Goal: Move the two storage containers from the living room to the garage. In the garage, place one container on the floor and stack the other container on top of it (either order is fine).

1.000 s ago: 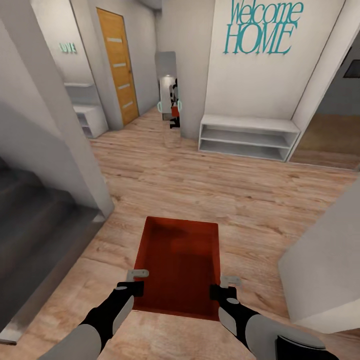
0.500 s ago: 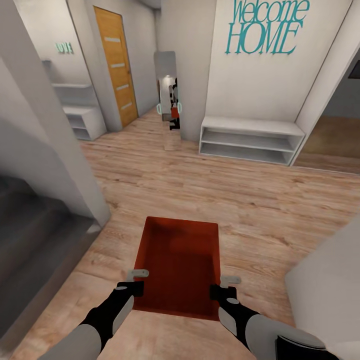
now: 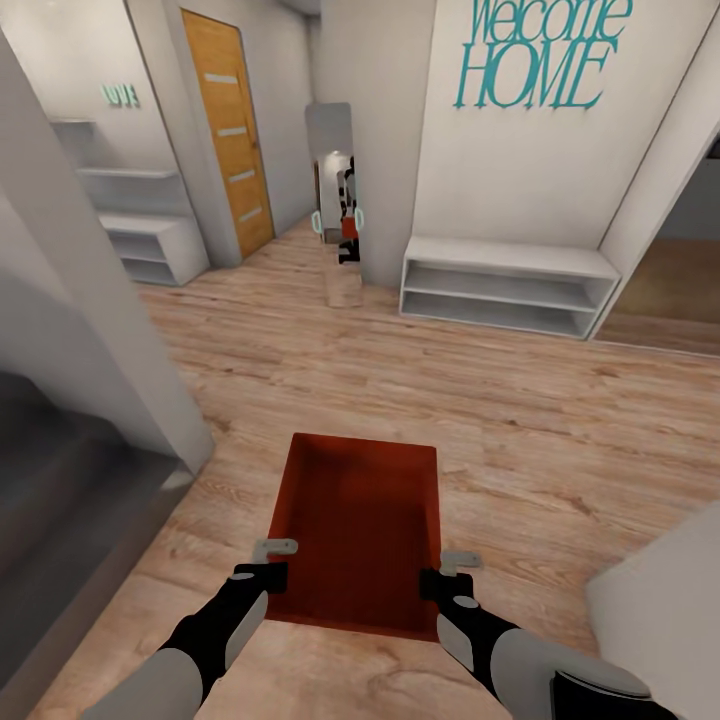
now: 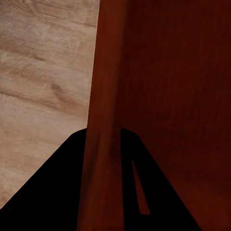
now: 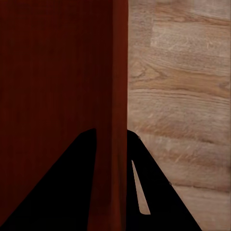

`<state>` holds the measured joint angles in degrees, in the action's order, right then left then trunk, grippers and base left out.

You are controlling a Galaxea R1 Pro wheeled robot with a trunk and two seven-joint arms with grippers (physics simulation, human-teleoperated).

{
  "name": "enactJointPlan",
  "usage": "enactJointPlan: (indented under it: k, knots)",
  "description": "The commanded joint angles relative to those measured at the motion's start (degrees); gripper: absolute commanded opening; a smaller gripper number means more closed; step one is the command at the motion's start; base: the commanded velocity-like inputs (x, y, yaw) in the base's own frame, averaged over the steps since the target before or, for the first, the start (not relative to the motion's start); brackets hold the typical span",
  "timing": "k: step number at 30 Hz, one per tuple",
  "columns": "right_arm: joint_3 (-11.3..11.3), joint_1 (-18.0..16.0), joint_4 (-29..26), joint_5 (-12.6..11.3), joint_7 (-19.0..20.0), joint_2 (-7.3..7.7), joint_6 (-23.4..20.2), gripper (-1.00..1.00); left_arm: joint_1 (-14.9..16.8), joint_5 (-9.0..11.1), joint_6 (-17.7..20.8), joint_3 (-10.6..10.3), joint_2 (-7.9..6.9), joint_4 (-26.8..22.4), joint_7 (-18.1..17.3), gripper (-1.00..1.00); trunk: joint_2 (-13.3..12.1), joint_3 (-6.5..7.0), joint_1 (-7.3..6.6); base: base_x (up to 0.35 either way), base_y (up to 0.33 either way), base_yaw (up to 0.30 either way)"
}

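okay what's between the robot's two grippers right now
The orange-red storage container: in the head view the left gripper pinches its left wall and the right gripper its right wall.

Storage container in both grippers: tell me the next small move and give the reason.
Probably keep rolling forward along the hallway with the grip unchanged. The storage container is level, its side walls pinched by the left gripper and right gripper. Below is light wood-plank floor, not the garage's dark grey, so setting it down here seems premature. Mind the wall corner close on the left.
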<state>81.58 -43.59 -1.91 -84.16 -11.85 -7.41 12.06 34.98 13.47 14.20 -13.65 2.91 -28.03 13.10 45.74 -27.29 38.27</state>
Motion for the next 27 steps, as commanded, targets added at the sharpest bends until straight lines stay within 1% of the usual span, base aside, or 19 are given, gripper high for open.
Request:
enactJointPlan:
  k: [1,27]
  knots:
    - [2.03,0.0,0.68,-0.62,-0.19,0.64,-0.02,-1.0,0.09,0.06,0.3,1.35,-1.59,-0.96,0.79,-1.0,0.05,-0.06,0.04,0.32,0.0,0.0]
    - [2.1,0.0,0.68,-0.61,-0.21,0.64,-0.02,-1.0,0.09,0.06,0.3,1.35,-1.59,-0.93,0.79,-1.0,0.05,-0.06,0.04,0.32,0.0,0.0]
